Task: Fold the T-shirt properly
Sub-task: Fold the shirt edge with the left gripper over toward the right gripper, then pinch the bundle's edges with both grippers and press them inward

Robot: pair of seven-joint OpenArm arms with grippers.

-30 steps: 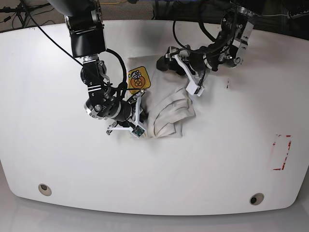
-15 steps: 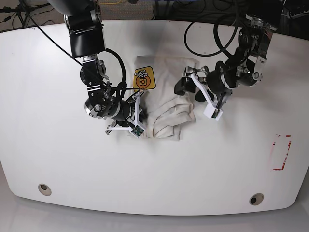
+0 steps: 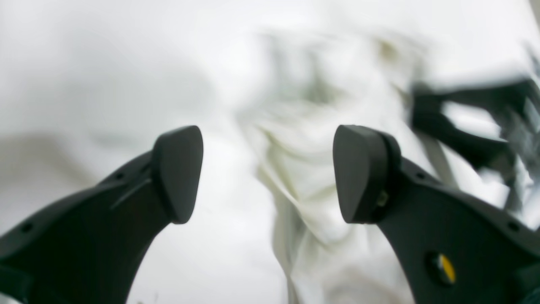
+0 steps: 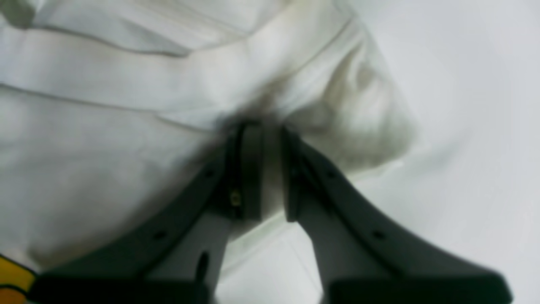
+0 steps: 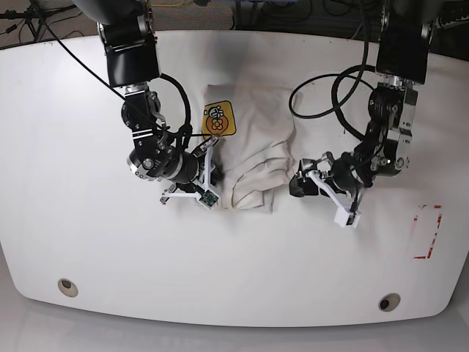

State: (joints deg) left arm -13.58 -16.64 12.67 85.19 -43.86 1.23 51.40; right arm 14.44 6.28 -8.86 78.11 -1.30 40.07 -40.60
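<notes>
The white desk [image 5: 88, 242] fills the base view, its far edge cut off behind cables and both arm bases. On it, between the two hands, lies the T-shirt [image 5: 256, 158], bunched into a wrinkled off-white heap whose sleeves and neckline cannot be told apart among the folds. Its yellow-orange badge [image 5: 219, 119] faces up at the far corner, just beyond the right hand; in the right wrist view only a sliver of that badge shows, at the bottom left corner.

The right hand [image 5: 207, 170] sits at the shirt's edge, its fingers nearly pressed together and pinching a fold of cloth. In the right wrist view the fingertips [image 4: 249, 169] are sunk in the fabric and their ends are hidden in shadow, so how much cloth lies between them is hard to make out.

The left hand [image 5: 302, 185] hovers just beside the opposite edge of the shirt, fingers spread wide with nothing between them. The left wrist view is blurred: the pads [image 3: 358, 173] are sharp, the cloth beyond them is smeared, and a dark shape at the right edge cannot be identified.

A red-outlined mark [image 5: 427, 231] lies on the desk well beyond the left hand, away from the shirt.
</notes>
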